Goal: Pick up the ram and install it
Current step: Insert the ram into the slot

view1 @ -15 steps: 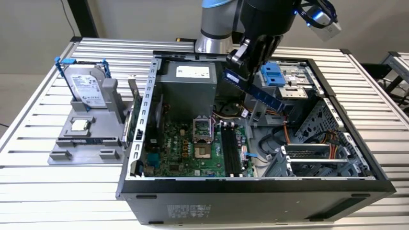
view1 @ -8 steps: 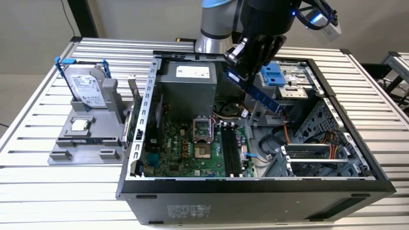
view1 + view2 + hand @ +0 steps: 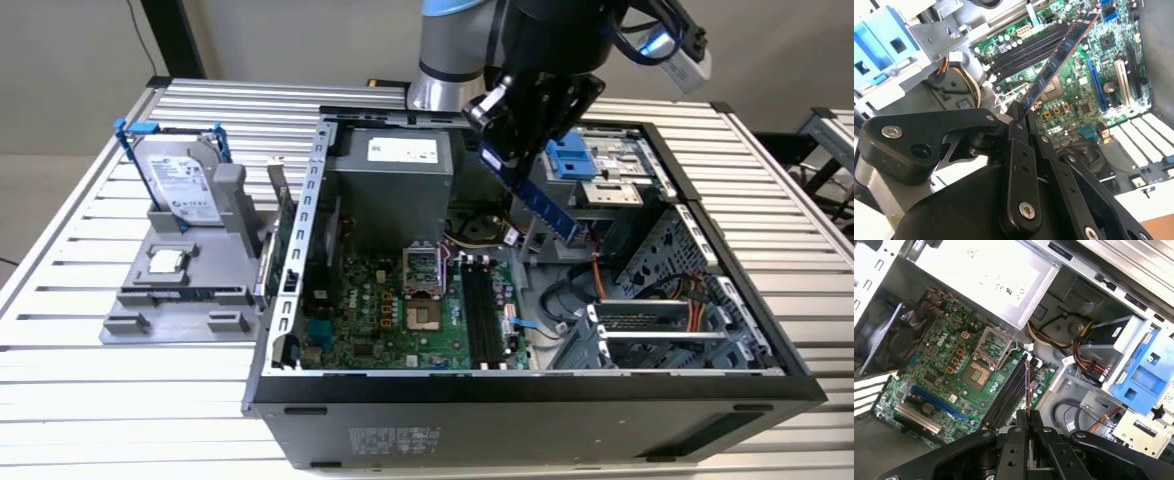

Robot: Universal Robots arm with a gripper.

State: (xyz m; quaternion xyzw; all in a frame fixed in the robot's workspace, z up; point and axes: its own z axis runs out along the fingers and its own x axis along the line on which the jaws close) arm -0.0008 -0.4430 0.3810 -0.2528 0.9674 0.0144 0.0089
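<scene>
Ram (image 3: pixel 541 200) is gripped partway along by my end effector (image 3: pixel 497 135), which is closed tight on it. It hangs tilted in the air inside the open computer case (image 3: pixel 534 388), above the motherboard (image 3: pixel 380 310) and not touching the black memory slots (image 3: pixel 483 315). I see the case lying on its side on the slatted worktop (image 3: pixel 80 400).
</scene>
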